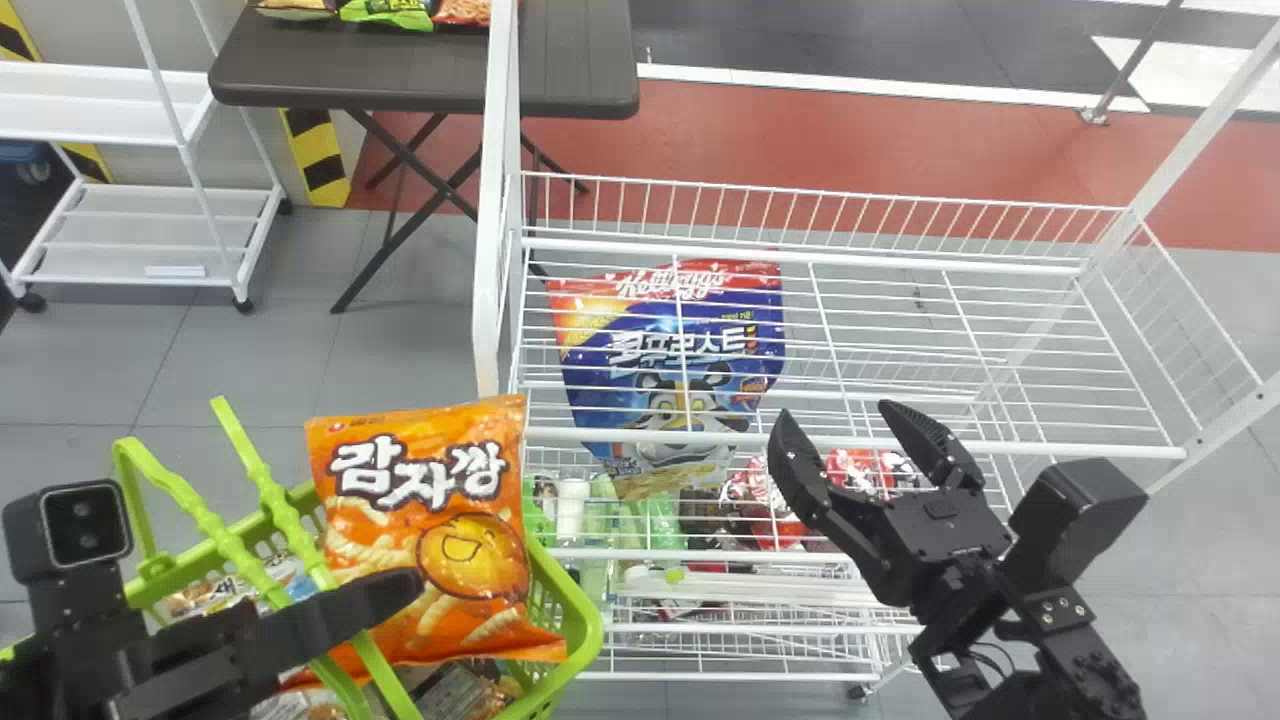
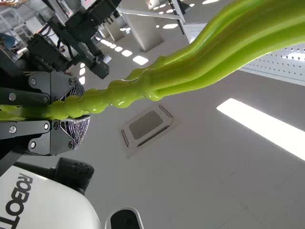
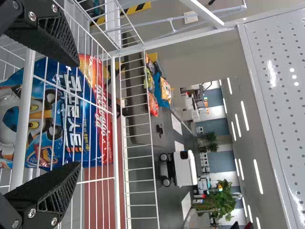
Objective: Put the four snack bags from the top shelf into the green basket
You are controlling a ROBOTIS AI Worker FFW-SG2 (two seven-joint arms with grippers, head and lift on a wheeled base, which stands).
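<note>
Beside the shelf (image 1: 1050,449), on its left, the basket (image 1: 588,620) waits with the orange bag (image 1: 420,520) riding high in it, printed face up, its top end poking out past the far rim. More packs (image 1: 460,690) lie underneath, though how many, I can't count. Left gripper (image 2: 80,110) has the basket's handles (image 2: 181,78) pinched between its fingers, so that's our anchor! Over to the basket's right, the right gripper (image 1: 838,415) hangs at the shelf's front edge, fingers spread wide, nothing between them.

Looks like the closing stretch: it's about getting that orange bag properly seated. Best play now? Left arm steady, handles firm, no tilt. Right gripper should lift clear of the wires first, swing across to the basket, then press softly on the bag's upper end and coax it inside the rim. Go gently: a puffed bag will slide or spring back if shoved, and it could tip over the far side. Mind the handles too, they run right across the front of it and could snag a finger. And that blue bag (image 1: 640,390), right of the basket? Seen through the wires, so probably a lower level: leave it be.
</note>
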